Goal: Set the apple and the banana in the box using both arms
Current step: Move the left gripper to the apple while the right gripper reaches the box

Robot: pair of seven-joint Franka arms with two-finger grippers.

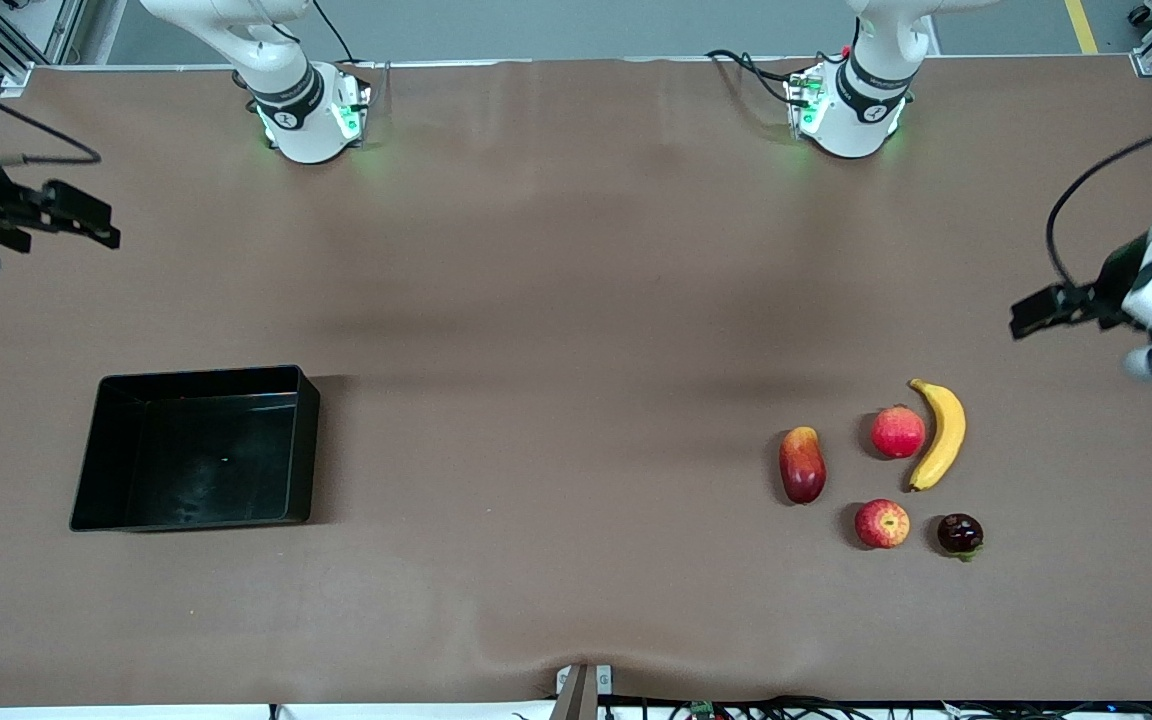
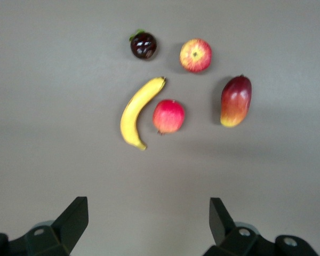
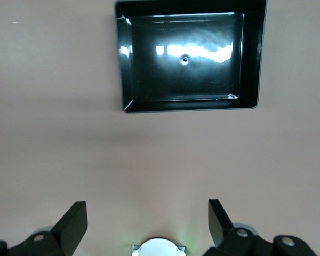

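Both arms hang in the air at the two ends of the desk (image 1: pixel 576 300), each with nothing in its grasp. The left gripper (image 2: pixel 149 224) hovers over bare desk at the left arm's end, its fingers (image 2: pixel 74 218) spread wide apart. The right gripper (image 3: pixel 148 224) hovers over bare desk at the right arm's end, its fingers (image 3: pixel 74 221) just as wide.

The fruit lies in a loose cluster near the left arm's end, toward the edge nearest the front camera. The banana (image 1: pixel 939 434) lies on its side, curving around a pinkish-red round fruit (image 1: pixel 898 432) just beside it. The apple (image 1: pixel 882 523), red with yellow patches, sits nearer the front camera than that round fruit, apart from it. A dark plum-like fruit (image 1: pixel 960 533) rests beside the apple, and a red-yellow mango (image 1: pixel 802 464) lies on the cluster's side that faces the box.

The box (image 1: pixel 96 455), black and glossy, sits well apart from the fruit, near the right arm's end, with nothing in it.
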